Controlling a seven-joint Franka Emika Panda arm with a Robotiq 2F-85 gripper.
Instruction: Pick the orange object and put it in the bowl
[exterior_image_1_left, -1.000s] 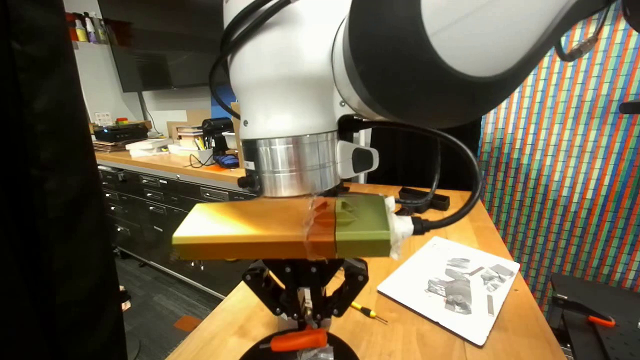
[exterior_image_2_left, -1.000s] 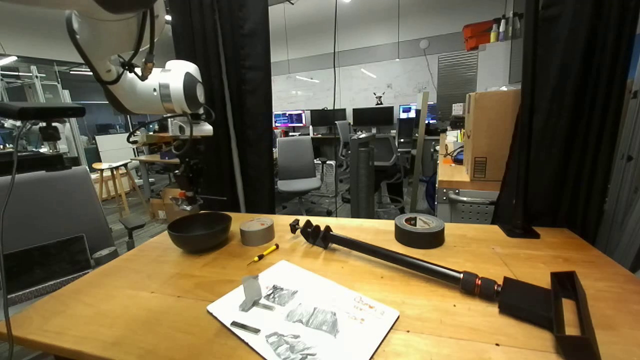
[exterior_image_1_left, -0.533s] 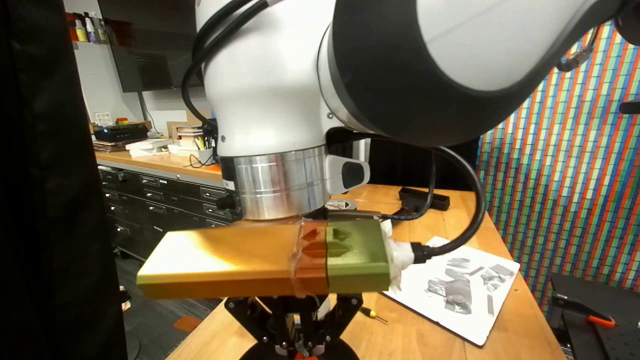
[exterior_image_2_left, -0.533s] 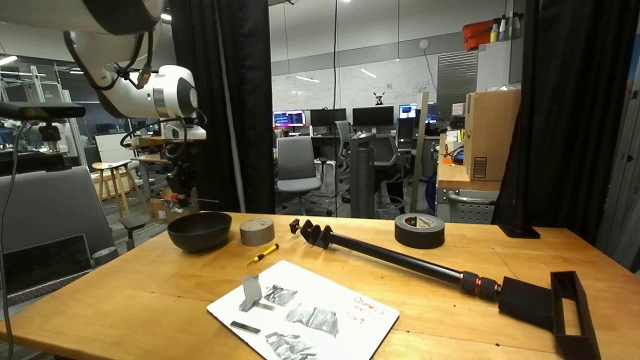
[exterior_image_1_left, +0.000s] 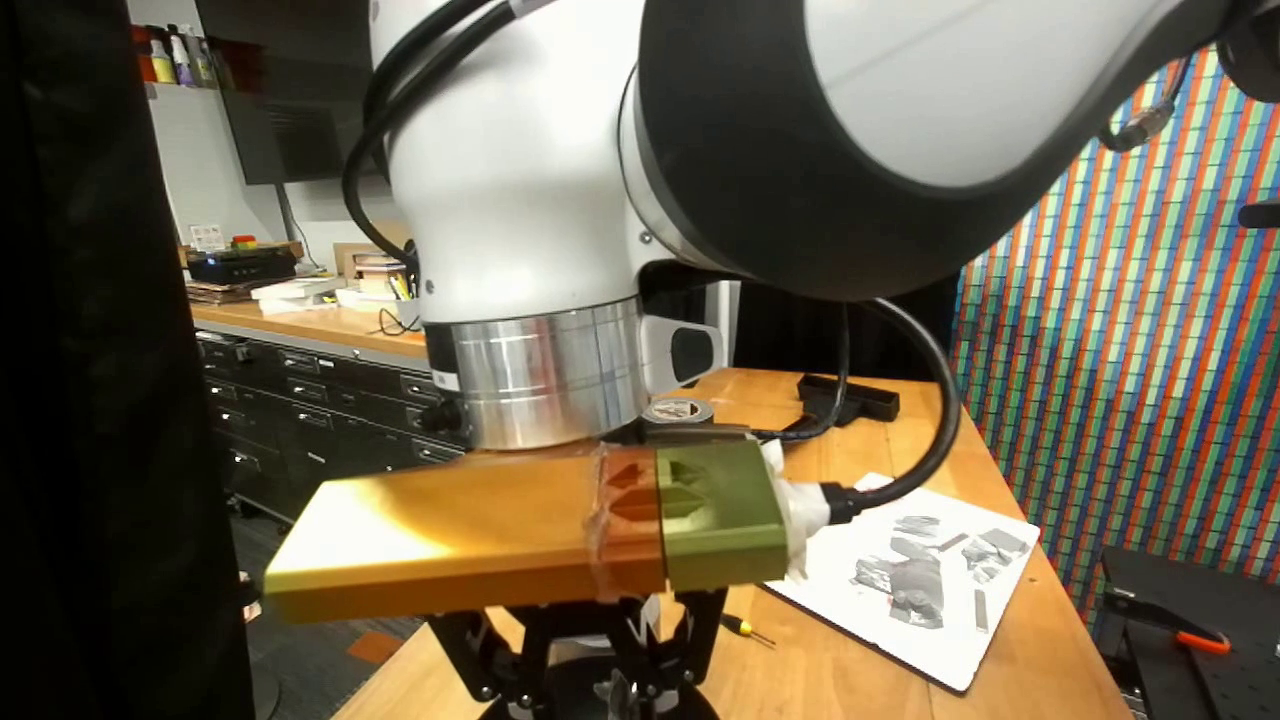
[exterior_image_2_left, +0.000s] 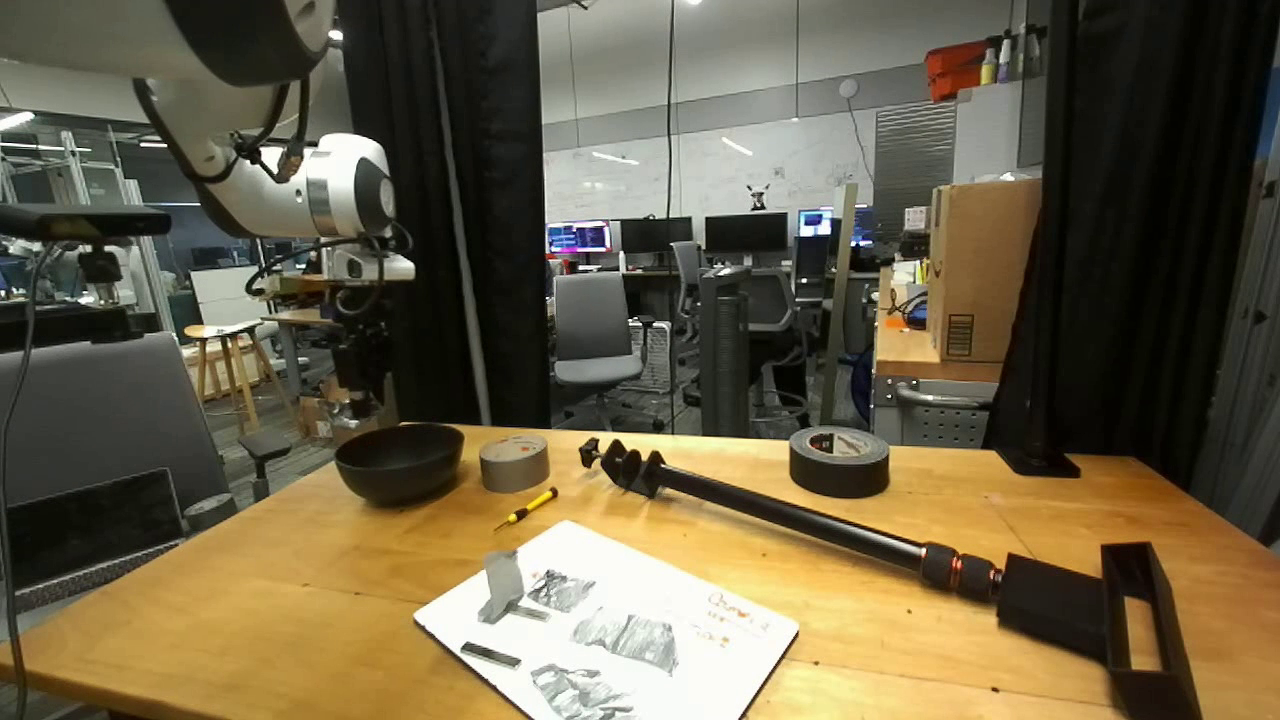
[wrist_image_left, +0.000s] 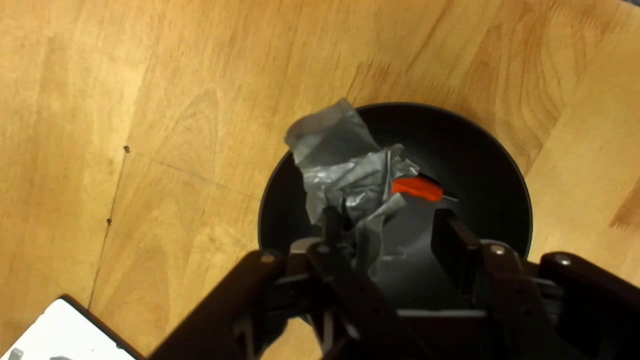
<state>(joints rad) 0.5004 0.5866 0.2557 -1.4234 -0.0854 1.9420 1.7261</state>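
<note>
The orange object (wrist_image_left: 417, 188), a short orange handle with a thin metal tip, lies inside the black bowl (wrist_image_left: 492, 150) in the wrist view. It is hidden in both exterior views. The bowl also stands near the table's edge in an exterior view (exterior_image_2_left: 400, 470). My gripper (wrist_image_left: 390, 220) is open, its two fingers apart over the bowl. It also shows just above the bowl in an exterior view (exterior_image_2_left: 362, 385). Crumpled grey tape (wrist_image_left: 340, 165) sits by the left finger and reaches over the bowl's rim; I cannot tell whether it clings to that finger.
A grey tape roll (exterior_image_2_left: 515, 465) stands close beside the bowl. A yellow screwdriver (exterior_image_2_left: 526, 508) and a white board (exterior_image_2_left: 740, 655) with grey tape pieces lie nearby. A long black pole (exterior_image_2_left: 790, 515) and a black tape roll (exterior_image_2_left: 838, 475) are farther along the table.
The gripper has opened. The orange object, earlier held at the fingertips with grey tape, has dropped into the bowl.
</note>
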